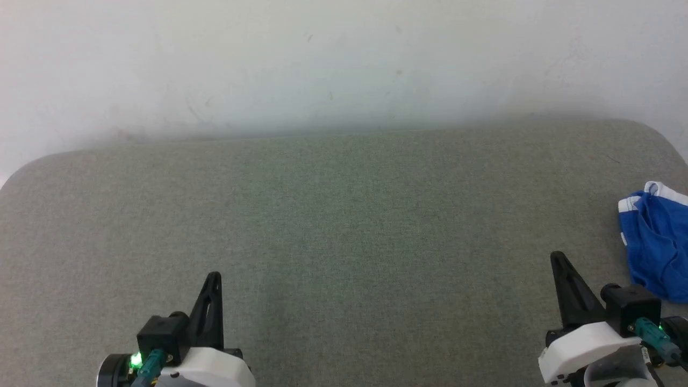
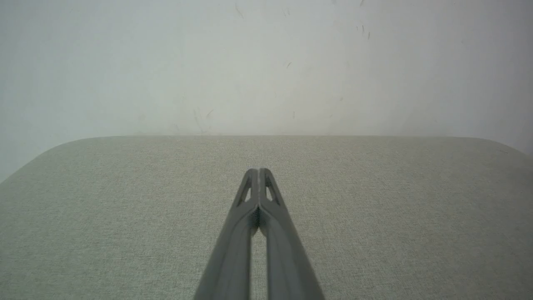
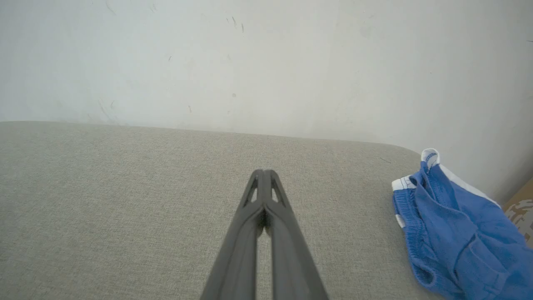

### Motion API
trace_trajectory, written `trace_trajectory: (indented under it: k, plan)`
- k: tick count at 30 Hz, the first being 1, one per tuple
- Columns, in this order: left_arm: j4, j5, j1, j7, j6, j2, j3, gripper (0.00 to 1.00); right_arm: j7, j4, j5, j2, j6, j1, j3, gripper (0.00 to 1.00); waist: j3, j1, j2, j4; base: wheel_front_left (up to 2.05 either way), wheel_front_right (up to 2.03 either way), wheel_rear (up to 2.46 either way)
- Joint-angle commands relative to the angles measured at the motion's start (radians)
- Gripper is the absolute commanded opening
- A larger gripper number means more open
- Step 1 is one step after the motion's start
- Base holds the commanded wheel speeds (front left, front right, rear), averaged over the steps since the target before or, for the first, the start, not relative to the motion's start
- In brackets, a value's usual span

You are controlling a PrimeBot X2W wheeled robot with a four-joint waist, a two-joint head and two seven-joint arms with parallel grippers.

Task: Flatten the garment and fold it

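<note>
At the right edge of the head view, the garment (image 1: 658,242) lies crumpled on the padded surface (image 1: 344,215), close to its rounded corner and near the right gripper (image 1: 557,258). Both that and the left gripper (image 1: 214,277) are closed and hold nothing. Open one before you approach, or it is likely to shove the cloth over the edge. The soft blue knit with ribbed white bands bunches in layers, so you may pinch several at once. The surface is a coarse grey-green weave.

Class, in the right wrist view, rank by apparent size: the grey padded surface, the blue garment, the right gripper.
Largest: grey padded surface. Then blue garment and right gripper: roughly alike, gripper nearest the camera, so unranked.
</note>
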Motion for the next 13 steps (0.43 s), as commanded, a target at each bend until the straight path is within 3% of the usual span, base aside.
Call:
trace_trajectory:
  k: [1, 13]
  plan:
    - [-0.006, 0.010, -0.024, 0.009, -0.010, -0.003, 0.009, 0.00, 0.008, -0.008, -0.006, 0.002, -0.001, -0.013, 0.003, 0.00, 0.000, -0.0001, 0.0000, 0.000, 0.00, 0.00, 0.00]
    - [-0.009, 0.031, -0.037, 0.034, -0.017, -0.007, 0.019, 0.00, 0.029, -0.022, -0.008, 0.002, -0.001, -0.020, 0.016, 0.00, -0.001, -0.0001, 0.0000, -0.002, 0.00, 0.00, 0.00]
